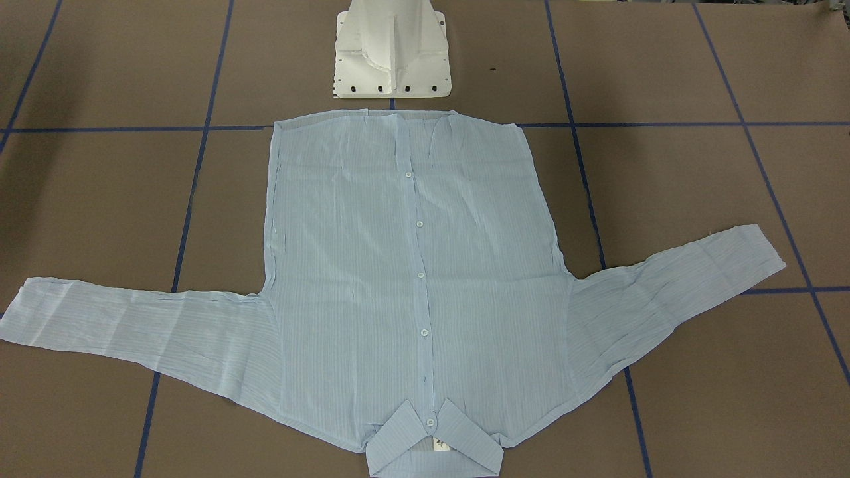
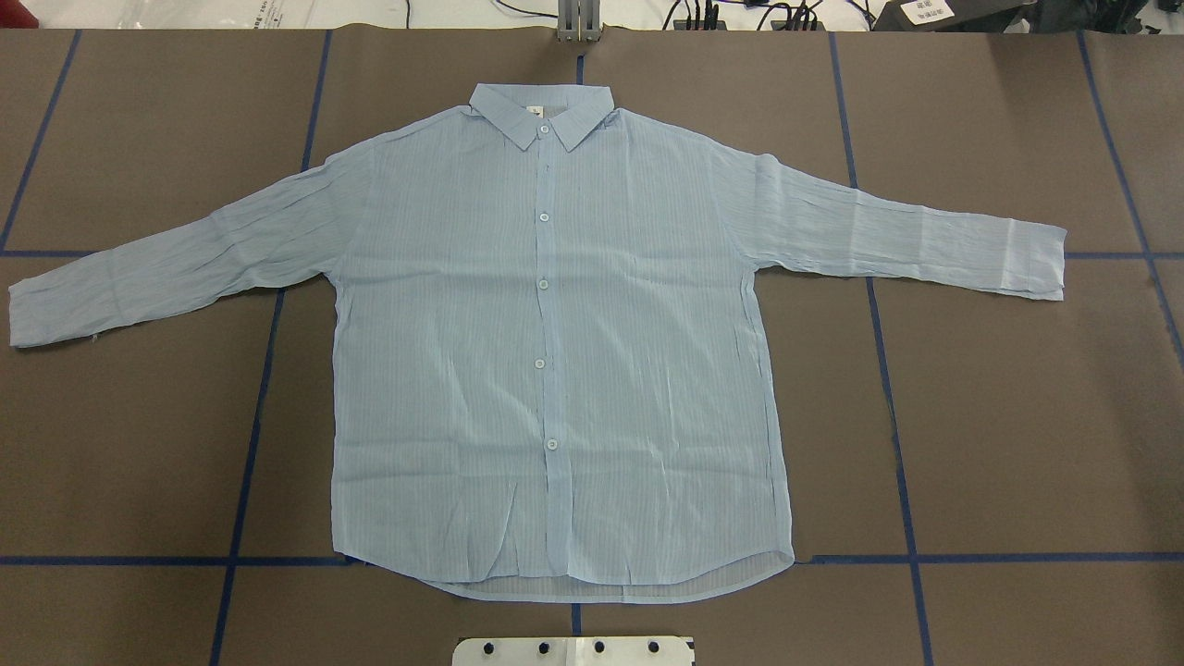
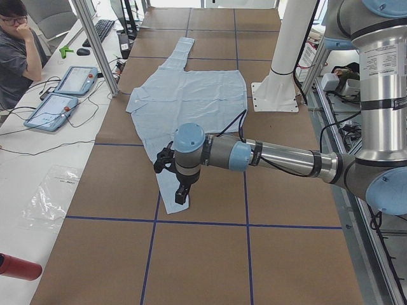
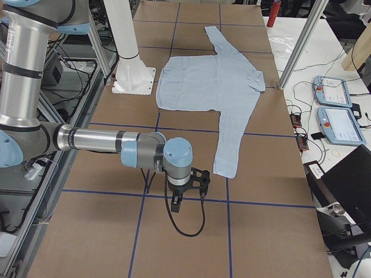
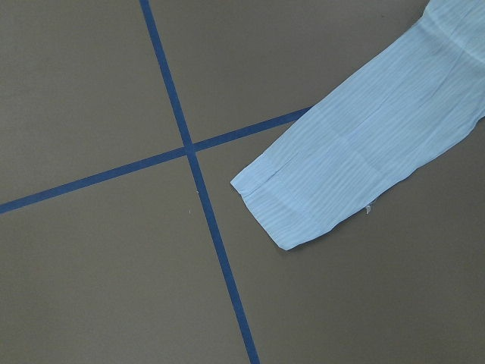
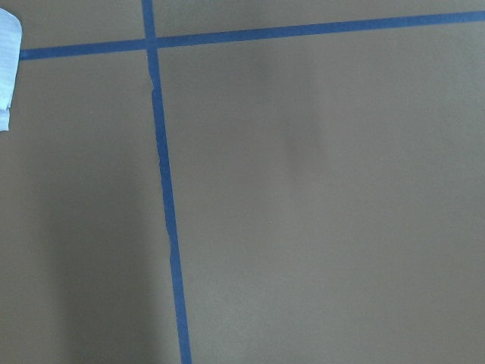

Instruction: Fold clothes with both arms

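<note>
Showing shirt lying flat mid-table, buttoned front up, collar pointing at far edge, hem stopping just short of white pedestal base, sleeves spreading toward both table ends. Finding left gripper hanging over left cuff, right gripper over bare table just past right cuff. Not managing to tell either gripper's opening, but seeing both holding nothing.

Table has a brown top with blue tape lines making a grid; the pale-blue shirt lies flat on it, button side up, both sleeves spread out sideways (fabric's pretty crinkly); collar points away from the white pedestal base, hem just beside it; the base sits on the table too
</note>
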Robot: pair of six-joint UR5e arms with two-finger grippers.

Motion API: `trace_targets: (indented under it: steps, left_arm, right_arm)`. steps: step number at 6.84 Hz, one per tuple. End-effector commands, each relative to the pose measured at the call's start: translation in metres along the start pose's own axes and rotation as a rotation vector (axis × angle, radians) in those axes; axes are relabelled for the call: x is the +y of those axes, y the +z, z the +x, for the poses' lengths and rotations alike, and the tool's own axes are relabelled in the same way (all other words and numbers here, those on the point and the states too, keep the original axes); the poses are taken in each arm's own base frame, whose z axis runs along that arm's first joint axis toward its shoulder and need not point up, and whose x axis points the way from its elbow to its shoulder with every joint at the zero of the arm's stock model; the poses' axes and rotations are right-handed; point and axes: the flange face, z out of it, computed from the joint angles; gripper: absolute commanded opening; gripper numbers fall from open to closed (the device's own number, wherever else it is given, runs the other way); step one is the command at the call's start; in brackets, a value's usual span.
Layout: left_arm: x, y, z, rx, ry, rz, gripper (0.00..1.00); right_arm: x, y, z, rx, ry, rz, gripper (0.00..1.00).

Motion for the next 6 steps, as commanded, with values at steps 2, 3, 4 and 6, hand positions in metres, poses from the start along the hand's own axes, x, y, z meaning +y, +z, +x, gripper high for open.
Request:
trace_targets:
  steps: [2, 3, 4, 6]
  left_arm:
    - [-0.008, -0.013, 0.013, -0.006, 0.069, 0.066, 1.0]
    - [-0.015, -0.026, 0.026, -0.027, 0.101, 0.1, 1.0]
    - [-0.04, -0.043, 0.038, -0.031, 0.142, 0.144, 1.0]
    - [-0.092, -0.07, 0.056, -0.071, 0.237, 0.241, 1.0]
  right_arm:
    - [-0.003, -0.005, -0.005, -0.005, -0.009, 0.013, 1.0]
    - [-0.013, -0.013, -0.012, -0.01, -0.029, 0.038, 1.0]
    - [-0.036, -0.039, -0.036, -0.026, -0.125, 0.16, 1.0]
    - [-0.053, -0.058, -0.053, -0.043, -0.282, 0.351, 1.0]
